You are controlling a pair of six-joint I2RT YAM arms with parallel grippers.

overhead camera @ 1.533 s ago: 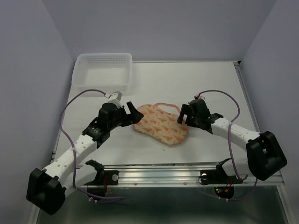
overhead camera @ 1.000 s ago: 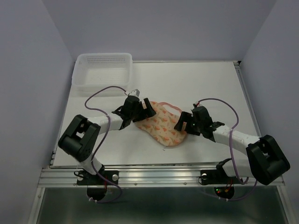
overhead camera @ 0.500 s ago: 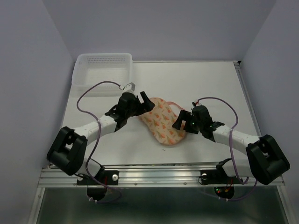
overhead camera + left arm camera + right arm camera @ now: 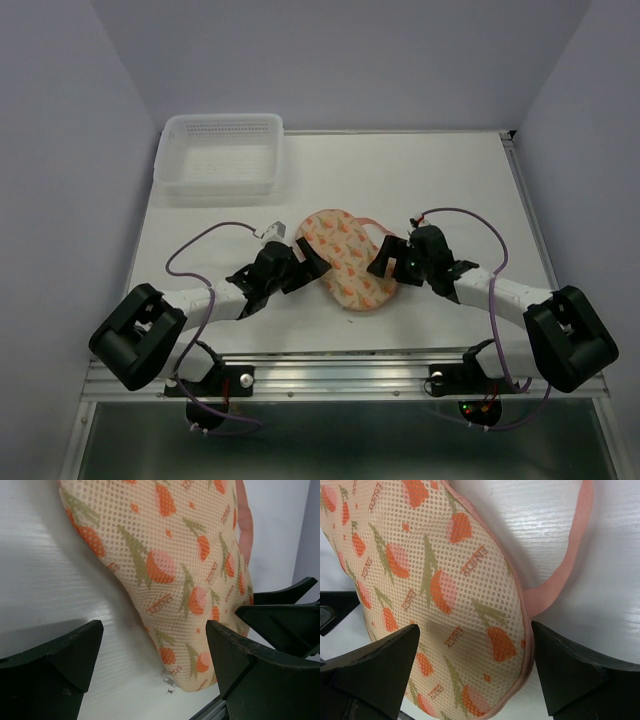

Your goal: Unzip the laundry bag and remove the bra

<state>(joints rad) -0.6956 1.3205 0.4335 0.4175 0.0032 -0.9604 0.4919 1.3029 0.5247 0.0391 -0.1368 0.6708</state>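
Observation:
The laundry bag [image 4: 345, 258] lies zipped shut on the table between both grippers, peach mesh with orange and green print, its pink strap loop [image 4: 371, 228] at the far right side. My left gripper [image 4: 308, 263] is open at the bag's left edge; in the left wrist view [image 4: 155, 652] its jaws straddle the bag's near end [image 4: 165, 565], where a small metal zipper pull [image 4: 167, 680] lies on the table. My right gripper [image 4: 381, 260] is open at the bag's right edge, its jaws around the bag [image 4: 430, 580] beside the strap [image 4: 570, 555]. The bra is hidden.
A white perforated basket [image 4: 220, 155] stands at the far left corner. The table's metal front rail [image 4: 330, 372] runs just near of the bag. Purple cables loop off both wrists.
The bag has turned from lying across to running far-to-near and slid slightly right. My left arm has folded back and low, its gripper moving to the bag's left edge. My right gripper stayed open.

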